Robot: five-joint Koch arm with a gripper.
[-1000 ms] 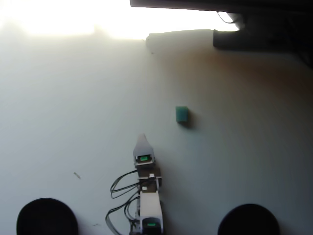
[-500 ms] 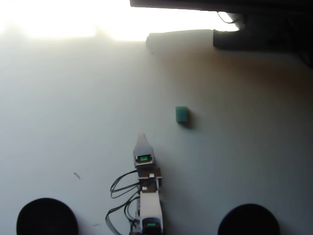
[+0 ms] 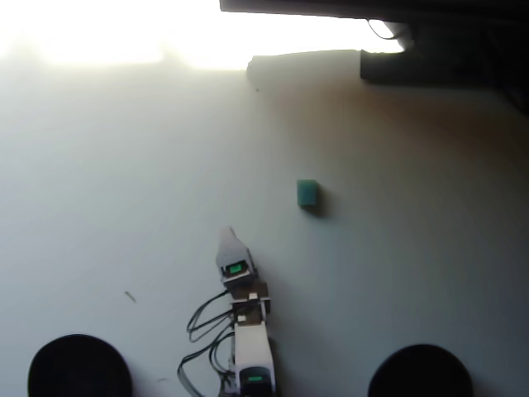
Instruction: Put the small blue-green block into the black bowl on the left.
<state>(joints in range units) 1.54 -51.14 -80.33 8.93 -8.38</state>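
In the overhead view the small blue-green block [image 3: 307,193] lies alone on the white table, right of centre. The black bowl [image 3: 79,366] sits at the bottom left, cut by the lower edge. My gripper [image 3: 229,236] points up the picture from the arm at the bottom centre. Its tip is below and to the left of the block, well apart from it. Only one pointed jaw shows, so I cannot tell whether it is open or shut. Nothing shows in the gripper.
A second, look-alike black bowl [image 3: 421,372] sits at the bottom right. Cables [image 3: 202,331] loop left of the arm. Dark equipment [image 3: 430,41] fills the top right. Strong glare [image 3: 124,33] washes out the top left of the table.
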